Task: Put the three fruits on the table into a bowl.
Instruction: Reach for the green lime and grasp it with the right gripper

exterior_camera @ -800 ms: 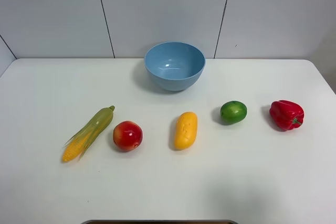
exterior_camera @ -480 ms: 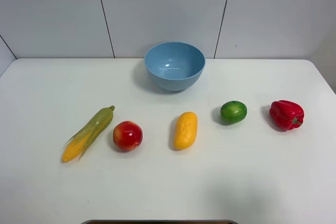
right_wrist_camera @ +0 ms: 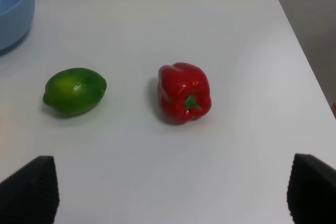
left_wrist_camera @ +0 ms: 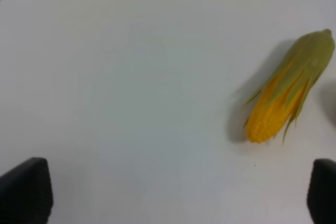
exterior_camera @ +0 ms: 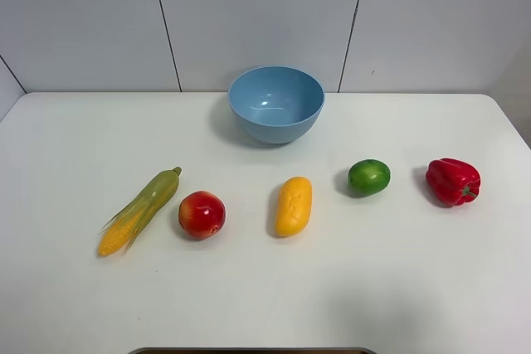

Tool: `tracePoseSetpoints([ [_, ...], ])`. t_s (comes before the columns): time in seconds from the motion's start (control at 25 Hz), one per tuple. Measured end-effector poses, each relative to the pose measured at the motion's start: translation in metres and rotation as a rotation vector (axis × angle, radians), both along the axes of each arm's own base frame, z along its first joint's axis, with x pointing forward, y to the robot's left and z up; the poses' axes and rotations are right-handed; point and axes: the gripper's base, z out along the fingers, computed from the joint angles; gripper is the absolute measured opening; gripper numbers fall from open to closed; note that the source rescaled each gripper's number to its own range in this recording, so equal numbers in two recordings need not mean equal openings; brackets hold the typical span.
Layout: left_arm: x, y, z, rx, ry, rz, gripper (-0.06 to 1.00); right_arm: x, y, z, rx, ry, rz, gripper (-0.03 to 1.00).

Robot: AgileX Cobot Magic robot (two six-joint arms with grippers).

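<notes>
The light-blue bowl (exterior_camera: 278,128) stands at the middle of the far edge of the white bench (exterior_camera: 265,288), with nothing in it. All three fruits lie on the bench outside the bowl, in a loose row between the far and near edges, each well apart from the next. The red apple (exterior_camera: 202,214) sits left of centre. The yellow-orange mango-like fruit (exterior_camera: 294,206) lies about at the centre, its long axis pointing toward the far edge. The green lime (exterior_camera: 369,177) lies right of centre, slightly nearer the far edge than the other two. A corn cob (exterior_camera: 139,210) lies just beside the apple on the side of the left edge, slanted, its husk tip toward the far edge. A red bell pepper (exterior_camera: 452,181) sits beyond the lime, near the right edge. The left tool (left_wrist_camera: 173,192) hangs over bare bench near the corn cob, its fingers (left_wrist_camera: 26,192) wide apart and holding nothing. The right tool (right_wrist_camera: 170,190) hovers on the near-edge side of the lime and pepper, likewise spread wide and gripping nothing
</notes>
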Motion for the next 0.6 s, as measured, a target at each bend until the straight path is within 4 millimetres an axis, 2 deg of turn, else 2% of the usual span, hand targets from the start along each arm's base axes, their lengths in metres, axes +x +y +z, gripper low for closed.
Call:
tracePoseSetpoints([
  [0.6,0.0,0.0,0.0,-0.001,0.0,0.001,1.0,0.001,0.0,0.0006,-0.002,0.007,0.001,0.88],
])
